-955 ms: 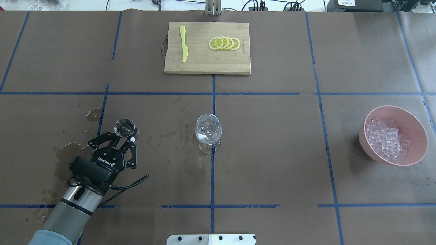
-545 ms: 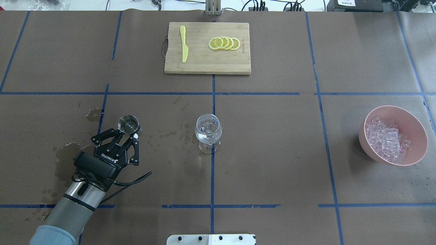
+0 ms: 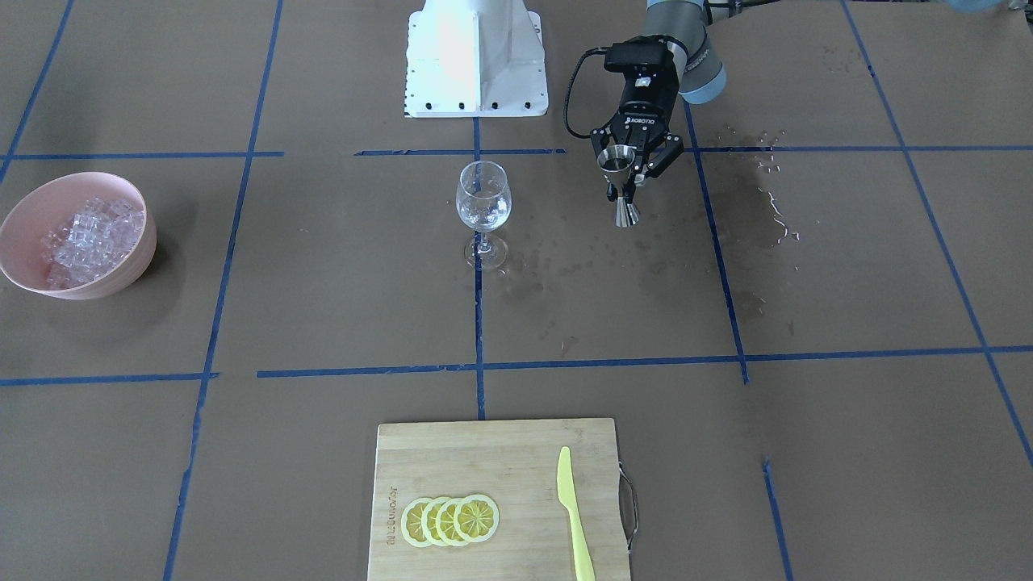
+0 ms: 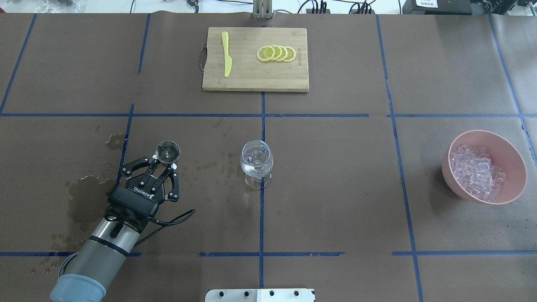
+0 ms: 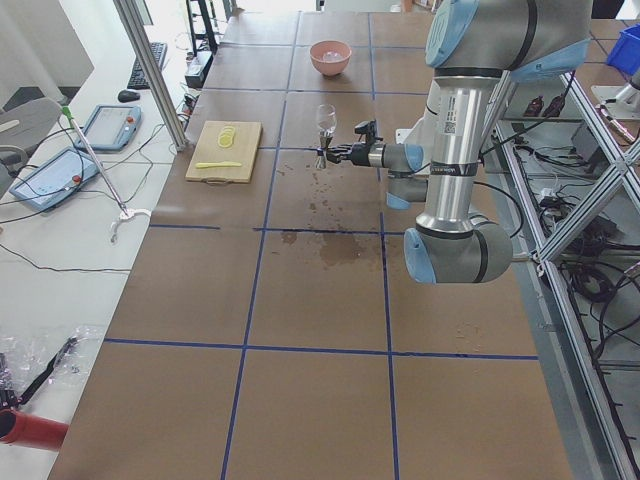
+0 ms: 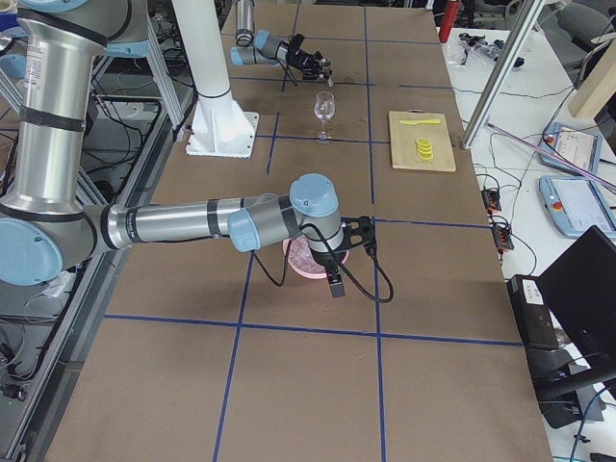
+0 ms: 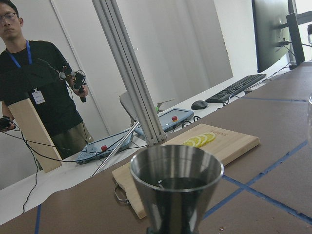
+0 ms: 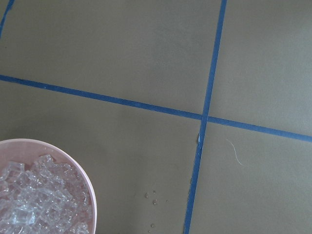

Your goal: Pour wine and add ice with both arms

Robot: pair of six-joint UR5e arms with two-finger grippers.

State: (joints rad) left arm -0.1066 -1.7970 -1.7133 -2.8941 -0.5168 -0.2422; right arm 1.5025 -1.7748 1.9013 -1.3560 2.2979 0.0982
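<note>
Two fingers of the left tool (image 4: 164, 163) are closed on the waist of the small steel double-cone measuring cup (image 4: 168, 152), which is upright and to the left of the clear stemmed glass (image 4: 256, 161). It is best to carry it level and then tip it slowly over the rim. The clear ice cubes (image 4: 476, 172) lie in the pink bowl (image 4: 512, 154) at the far right. The right tool (image 6: 334, 279) is near the bowl, and it is wide open.

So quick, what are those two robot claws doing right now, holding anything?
Left gripper: closed on the small shiny steel measuring cup.
Right gripper: wide open, holding nothing.

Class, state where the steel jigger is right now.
Overhead view, left side: the steel jigger is held upright in the left gripper, left of the wine glass.
</note>
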